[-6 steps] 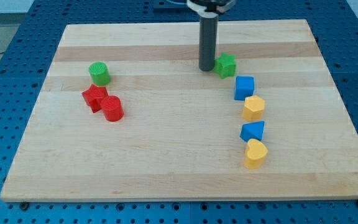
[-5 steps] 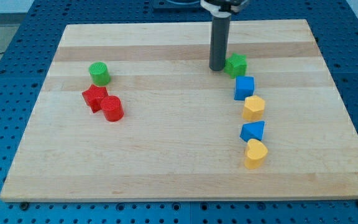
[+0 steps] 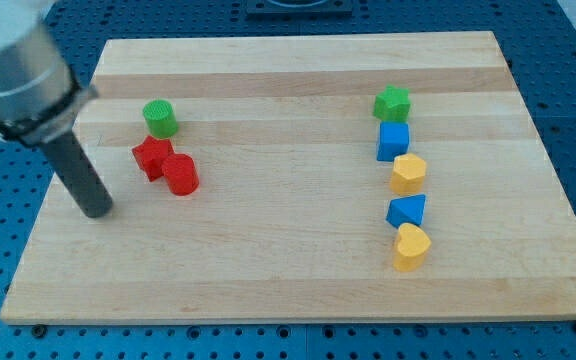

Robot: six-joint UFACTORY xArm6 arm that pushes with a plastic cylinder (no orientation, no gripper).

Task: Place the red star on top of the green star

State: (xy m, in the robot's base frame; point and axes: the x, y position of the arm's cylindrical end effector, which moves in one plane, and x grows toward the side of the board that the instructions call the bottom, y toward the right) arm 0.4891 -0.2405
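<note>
My tip (image 3: 96,211) sits on the board (image 3: 288,280) at the view's left, below and to the left of the red star (image 3: 152,156), with bare wood between them; the arm carries no pincer, only this rod, so there is nothing to open or close. The red star lies in the left cluster, touching the red cylinder (image 3: 181,174) on its lower right, with the green cylinder (image 3: 160,118) just above it. The green star (image 3: 392,102) is well apart, at the head of the right-hand column, directly above the blue cube (image 3: 393,140); under that come a yellow block (image 3: 408,173), a second blue block (image 3: 407,211) and a second yellow block (image 3: 411,246). To do this step well, I judge the tip should meet the star's left face squarely and drive it right and slightly toward the view's top, so it ends just above the green star. The red cylinder sits on the star's right side and will likely be carried along or twist the star; a first nudge upward could free it, though the green cylinder is close there. Short, corrected pushes should keep the star from slipping off the rod.
</note>
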